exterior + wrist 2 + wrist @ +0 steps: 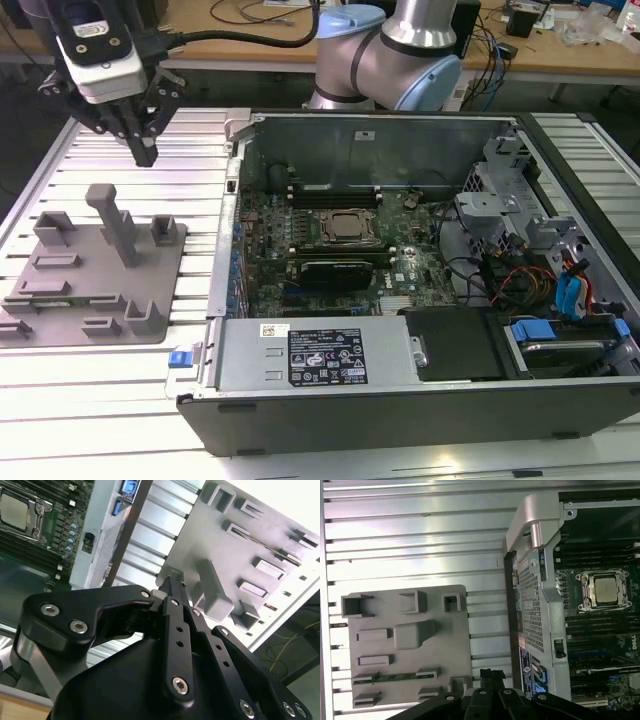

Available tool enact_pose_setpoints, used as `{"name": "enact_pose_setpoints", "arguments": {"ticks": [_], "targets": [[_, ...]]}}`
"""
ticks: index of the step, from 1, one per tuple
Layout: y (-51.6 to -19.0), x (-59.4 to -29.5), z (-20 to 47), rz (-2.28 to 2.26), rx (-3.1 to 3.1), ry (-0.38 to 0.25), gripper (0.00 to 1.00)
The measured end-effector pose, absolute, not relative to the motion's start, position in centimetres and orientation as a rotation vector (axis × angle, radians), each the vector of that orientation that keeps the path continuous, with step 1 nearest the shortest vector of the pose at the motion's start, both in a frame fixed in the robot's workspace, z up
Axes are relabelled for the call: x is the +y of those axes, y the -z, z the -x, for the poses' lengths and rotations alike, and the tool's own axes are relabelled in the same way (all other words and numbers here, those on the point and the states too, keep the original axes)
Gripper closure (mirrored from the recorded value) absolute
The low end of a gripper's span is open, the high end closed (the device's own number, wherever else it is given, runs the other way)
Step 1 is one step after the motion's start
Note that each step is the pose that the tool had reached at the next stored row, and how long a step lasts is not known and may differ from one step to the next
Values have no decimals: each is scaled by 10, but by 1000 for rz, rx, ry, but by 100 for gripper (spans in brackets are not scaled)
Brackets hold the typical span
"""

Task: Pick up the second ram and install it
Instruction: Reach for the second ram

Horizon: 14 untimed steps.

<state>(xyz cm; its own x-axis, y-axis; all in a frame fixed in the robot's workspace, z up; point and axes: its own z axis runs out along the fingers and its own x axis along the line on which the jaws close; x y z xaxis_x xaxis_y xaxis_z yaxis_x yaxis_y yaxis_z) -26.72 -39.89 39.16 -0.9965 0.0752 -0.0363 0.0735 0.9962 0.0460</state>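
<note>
Hovering above the slatted aluminium counter (95, 400), the black two-finger gripper (147, 155) hangs over the far edge of the flat grey plastic fixture tray (90, 265). It touches nothing. Fingers (175, 625) are pressed together w/ nothing pinched between them; in both wrist views the tips meet in a single point.

The second ram (395, 676), a thin green memory stick w/ dark chips, stands on its long edge in the tray. It sits close to one tray edge and runs along it, betw. small grey holder blocks. It is well apart from the gripper, which has not picked it up.

A tall grey post (110, 215) stands upright near the tray's middle. Other tray pockets are grey blocks; can't tell what, if anything, they hold.

Tray sits toward the counter edge at the exterior view's left. Just beside it, toward the exterior view's right, is the open dark metal computer case (400, 410). Inside: green motherboard w/ a square silver CPU socket (345, 228), long black memory slots (330, 192) on the socket's far side, and a wider black expansion card (340, 270) on its near side. Can't tell which slots are filled.
</note>
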Motion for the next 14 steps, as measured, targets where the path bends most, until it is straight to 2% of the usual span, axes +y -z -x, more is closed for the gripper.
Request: {"name": "enact_pose_setpoints", "arguments": {"ticks": [14], "targets": [[-391,-399,322,-115,3092,-70,92]]}}
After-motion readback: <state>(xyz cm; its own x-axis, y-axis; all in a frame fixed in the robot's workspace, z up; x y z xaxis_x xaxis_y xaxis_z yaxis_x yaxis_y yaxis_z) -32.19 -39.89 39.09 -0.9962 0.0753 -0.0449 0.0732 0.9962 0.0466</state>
